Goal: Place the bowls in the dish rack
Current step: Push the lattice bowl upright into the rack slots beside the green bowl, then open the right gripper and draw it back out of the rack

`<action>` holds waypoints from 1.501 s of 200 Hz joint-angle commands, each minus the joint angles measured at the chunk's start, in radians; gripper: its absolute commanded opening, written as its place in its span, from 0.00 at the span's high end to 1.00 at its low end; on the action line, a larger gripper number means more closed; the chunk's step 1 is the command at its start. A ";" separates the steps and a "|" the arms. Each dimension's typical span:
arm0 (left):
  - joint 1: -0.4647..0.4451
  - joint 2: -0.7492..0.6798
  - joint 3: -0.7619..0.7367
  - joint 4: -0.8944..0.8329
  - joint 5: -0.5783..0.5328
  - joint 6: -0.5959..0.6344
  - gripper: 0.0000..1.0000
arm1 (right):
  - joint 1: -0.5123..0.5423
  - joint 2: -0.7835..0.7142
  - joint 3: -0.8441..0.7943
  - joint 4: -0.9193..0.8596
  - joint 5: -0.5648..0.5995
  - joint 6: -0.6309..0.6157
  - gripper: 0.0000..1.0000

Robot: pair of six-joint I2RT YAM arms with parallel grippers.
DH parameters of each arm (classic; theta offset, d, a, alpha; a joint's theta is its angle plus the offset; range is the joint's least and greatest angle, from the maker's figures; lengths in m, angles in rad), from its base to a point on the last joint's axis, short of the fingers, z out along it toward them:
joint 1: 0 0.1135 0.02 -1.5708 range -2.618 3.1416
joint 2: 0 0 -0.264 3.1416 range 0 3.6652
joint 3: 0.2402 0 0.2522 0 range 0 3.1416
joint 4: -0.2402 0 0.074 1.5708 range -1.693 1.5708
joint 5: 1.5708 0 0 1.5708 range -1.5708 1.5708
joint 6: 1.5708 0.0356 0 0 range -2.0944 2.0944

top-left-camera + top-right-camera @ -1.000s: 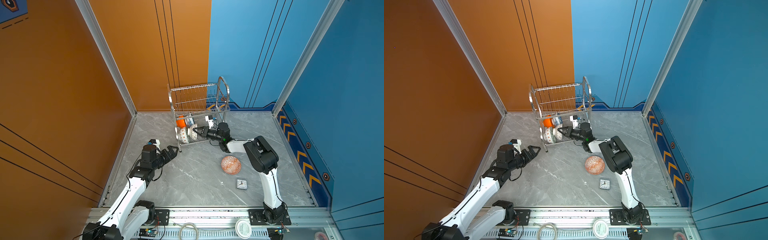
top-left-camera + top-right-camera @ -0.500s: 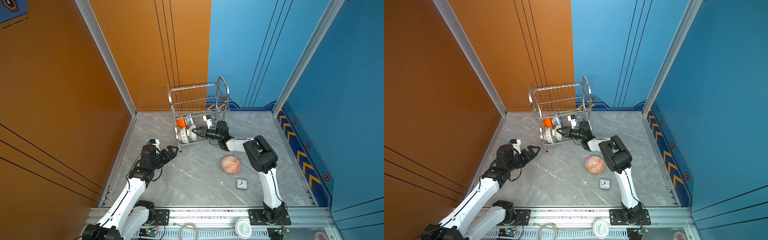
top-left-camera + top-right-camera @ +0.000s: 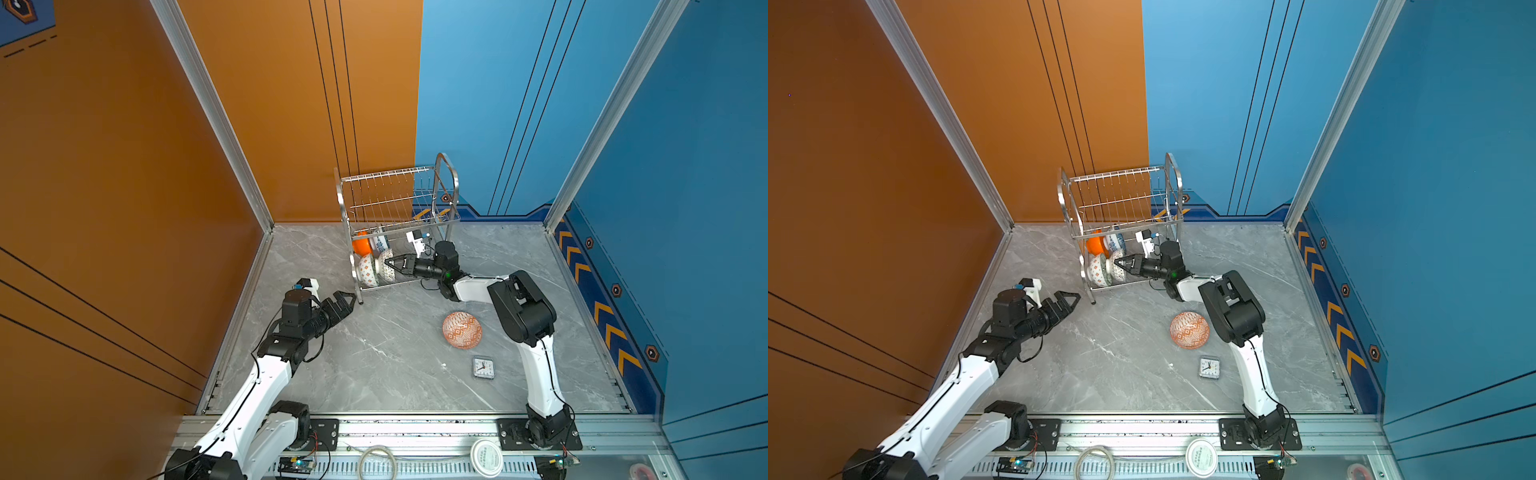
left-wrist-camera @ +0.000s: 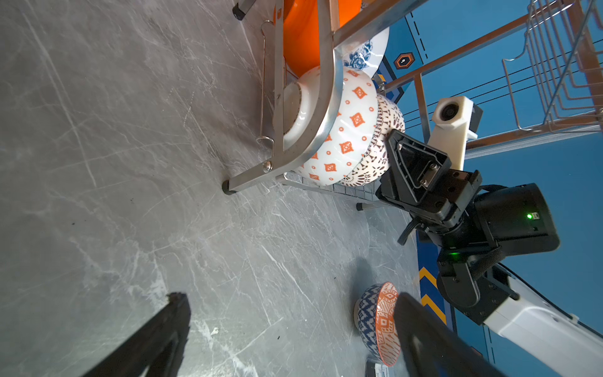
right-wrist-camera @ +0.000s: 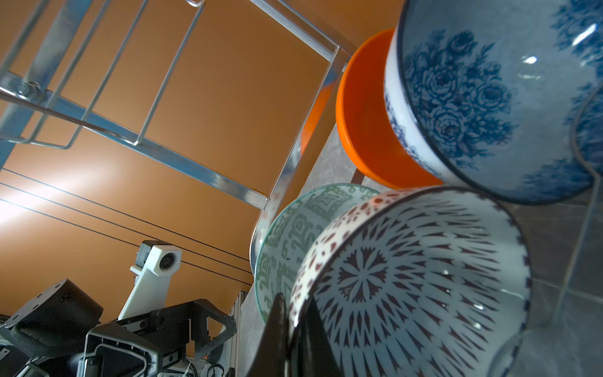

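Your right hand (image 3: 390,263) is clenched on the rim of the white bowl with black lattice pattern (image 5: 408,287). Over the last second it has stayed almost still in the lower shelf of the shiny silver wire dish rack (image 3: 447,178). The bowl now leans against the orange-diamond white bowl (image 3: 365,271), so release looks due. Meanwhile your left hand (image 3: 345,300) gapes empty, and the orange-red patterned bowl (image 3: 461,330) still sits loose on the grey marble counter (image 3: 374,374).

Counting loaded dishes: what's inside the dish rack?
Low in the dish rack, four bowls stand on edge: orange bowl, blue bowl, diamond bowl, and black bowl, pinched by the right gripper. Nothing shows above them. Their seating in the slots is hidden.
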 commanded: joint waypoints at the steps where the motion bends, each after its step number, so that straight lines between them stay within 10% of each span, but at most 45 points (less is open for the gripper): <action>1: 0.004 -0.012 0.018 -0.010 -0.008 0.013 0.02 | -0.009 -0.010 -0.021 -0.076 -0.012 -0.019 1.00; 94: 0.002 -0.010 0.014 -0.008 -0.007 0.012 0.02 | 0.016 -0.051 0.002 -0.399 0.029 -0.257 0.94; 300: -0.024 -0.057 0.012 -0.035 -0.027 0.009 0.02 | 0.017 -0.230 -0.125 -0.273 0.057 -0.216 0.46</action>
